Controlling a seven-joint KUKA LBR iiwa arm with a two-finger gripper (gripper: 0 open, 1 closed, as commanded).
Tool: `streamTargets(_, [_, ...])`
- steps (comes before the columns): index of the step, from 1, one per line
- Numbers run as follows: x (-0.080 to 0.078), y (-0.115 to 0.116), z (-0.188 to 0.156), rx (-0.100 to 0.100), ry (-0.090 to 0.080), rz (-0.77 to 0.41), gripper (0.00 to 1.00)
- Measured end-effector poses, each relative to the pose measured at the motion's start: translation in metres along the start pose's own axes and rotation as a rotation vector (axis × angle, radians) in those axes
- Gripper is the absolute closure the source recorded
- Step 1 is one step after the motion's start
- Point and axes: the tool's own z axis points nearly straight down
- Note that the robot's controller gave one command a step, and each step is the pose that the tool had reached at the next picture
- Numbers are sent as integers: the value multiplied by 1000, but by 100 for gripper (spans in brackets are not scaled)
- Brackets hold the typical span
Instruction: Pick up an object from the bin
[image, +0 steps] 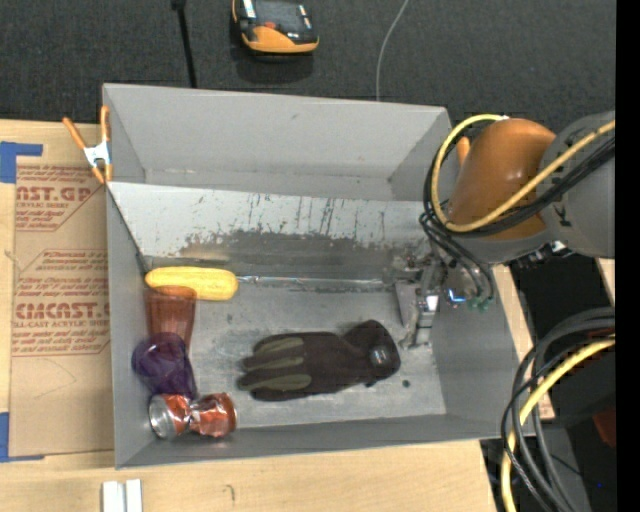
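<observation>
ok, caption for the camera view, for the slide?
Tool hangs at the bin's right by a dark glove; yellow toy, cup, purple lump and crushed can along left wall.

Robotics lab, KUKA arm (505, 185) w/ looped cables (527, 400), scuffed grey metal bin (270, 140) on wood bench (300, 470), dark floor (100, 40).

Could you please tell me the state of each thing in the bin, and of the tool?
glove: lying flat, fingers pointing left, cuff towards the tool.
can: crushed, on its side, in the near-left corner of the bin.
cup: red, lying along the bin's left side.
purple piece: crumpled, between cup and can.
yellow piece: lying flat at the cup's far end.
tool: low at the bin's right, beside the glove's cuff.
</observation>
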Motion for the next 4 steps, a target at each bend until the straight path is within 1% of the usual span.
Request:
streamTargets(1, [-1,0,-5,1,-7,-1,0])
streamTargets(2, [6,9,26,2,-14,-62,0])
streamTargets(3, [50,7,74,1,-7,-140,0])
streamTargets(4, [56,49,77,-1,-7,96,100])
